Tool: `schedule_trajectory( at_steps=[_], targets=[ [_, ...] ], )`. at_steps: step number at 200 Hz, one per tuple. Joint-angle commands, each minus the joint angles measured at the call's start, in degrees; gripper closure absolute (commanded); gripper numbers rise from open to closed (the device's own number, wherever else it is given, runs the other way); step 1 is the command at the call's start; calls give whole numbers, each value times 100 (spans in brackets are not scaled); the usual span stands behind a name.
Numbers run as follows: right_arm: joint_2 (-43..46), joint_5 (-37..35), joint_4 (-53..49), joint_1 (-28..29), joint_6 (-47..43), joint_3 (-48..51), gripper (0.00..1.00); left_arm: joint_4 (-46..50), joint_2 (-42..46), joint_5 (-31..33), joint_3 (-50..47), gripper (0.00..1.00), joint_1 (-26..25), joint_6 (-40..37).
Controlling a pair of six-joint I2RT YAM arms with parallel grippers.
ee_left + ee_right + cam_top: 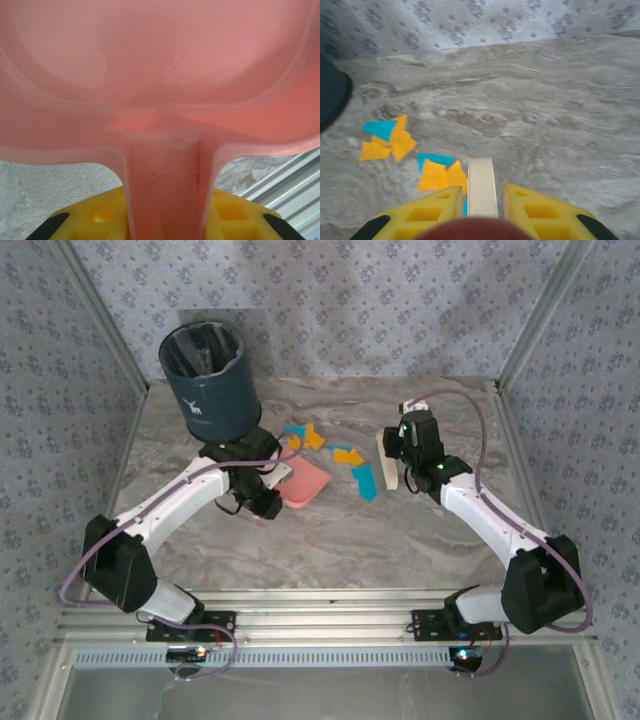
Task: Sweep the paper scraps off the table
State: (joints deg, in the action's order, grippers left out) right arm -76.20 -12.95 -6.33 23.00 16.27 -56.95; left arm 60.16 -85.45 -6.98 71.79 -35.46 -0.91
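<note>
1. left jaws grip the pink dustpan [308, 480] by its handle; right jaws grip a cream flat tool [386, 462].
2. paper scraps [366, 482] lie on the table [400, 540] between them; none visibly collected, sweeping remains.

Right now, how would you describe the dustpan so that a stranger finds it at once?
Start at the dark blue bin at the table's far left; just in front of it the left gripper holds the dustpan by its handle. It is the only pink thing, much bigger than the turquoise and orange paper scraps beside it.
</note>
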Motion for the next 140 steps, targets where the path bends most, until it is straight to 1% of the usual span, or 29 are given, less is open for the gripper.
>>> schedule_trajectory(
  at_steps=[1,21,45,71,111,140],
  targets=[
    [272,-851,-499,-62,-488,86,100,222,-229,64,199,100,-255,-266],
    [290,-1281,-723,-111,-685,86,100,310,-546,84,335,100,-410,-365],
    [235,-1655,-722,-137,-939,122,100,432,-947,81,571,100,-494,-387],
    [102,-1957,-579,-156,-1044,133,100,478,-1370,-146,843,100,-597,-429],
    [-254,-1913,-296,-157,-1187,22,100,599,-2020,-365,1316,100,-761,-472],
    [-482,-1634,-119,-109,-1321,-75,100,823,-2464,-433,1638,100,-780,-569]
  ],
)
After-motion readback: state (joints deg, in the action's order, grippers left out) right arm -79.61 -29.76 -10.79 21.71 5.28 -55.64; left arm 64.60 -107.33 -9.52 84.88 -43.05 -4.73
